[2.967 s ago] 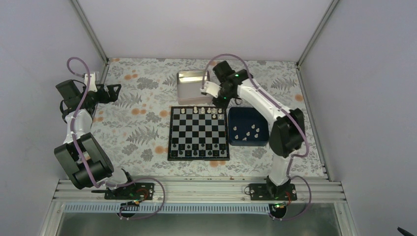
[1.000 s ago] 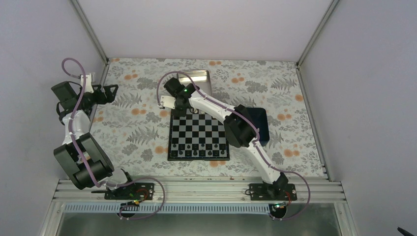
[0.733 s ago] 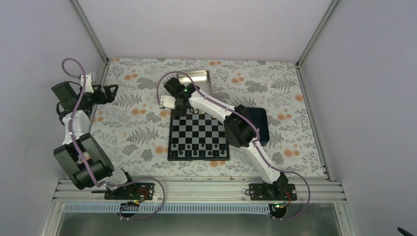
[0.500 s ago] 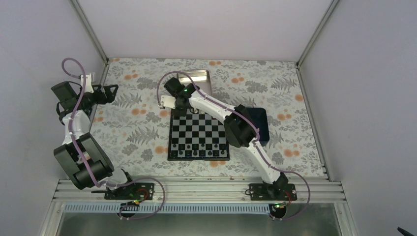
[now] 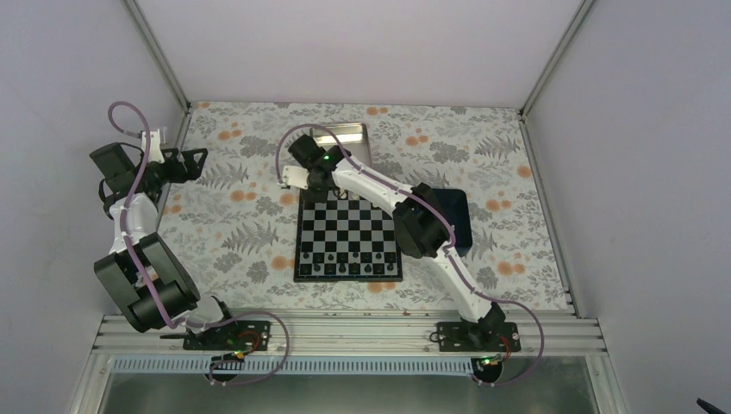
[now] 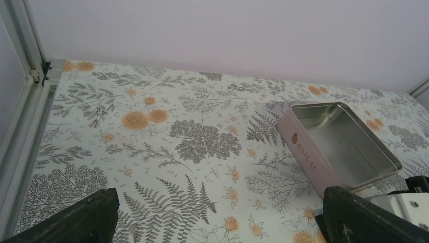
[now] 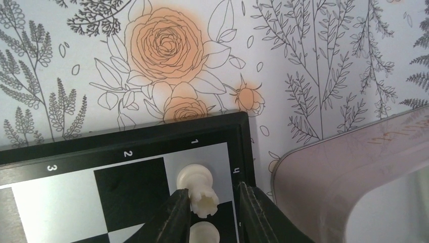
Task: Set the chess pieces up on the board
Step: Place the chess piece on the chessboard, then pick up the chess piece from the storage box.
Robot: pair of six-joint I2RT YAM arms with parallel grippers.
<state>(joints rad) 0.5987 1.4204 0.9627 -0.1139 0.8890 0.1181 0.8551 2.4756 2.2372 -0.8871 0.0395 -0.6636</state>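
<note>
A cream rook (image 7: 198, 186) stands upright on the light corner square of the chessboard (image 7: 126, 137), at its far left corner. The right gripper (image 7: 212, 196) straddles the rook, jaws narrowly parted, with a gap on one side. A second cream piece (image 7: 202, 235) is on the next square. A metal tin (image 7: 349, 167) lies just beside the board. The left gripper (image 6: 218, 202) hovers wide open over the floral cloth (image 6: 152, 152), well apart.

Board (image 5: 348, 237) black-white chequered; cream rook (image 7: 200, 190); cloth (image 6: 152, 152) floral (orange roses); tin (image 6: 303, 152) seemingly pinkish.
</note>
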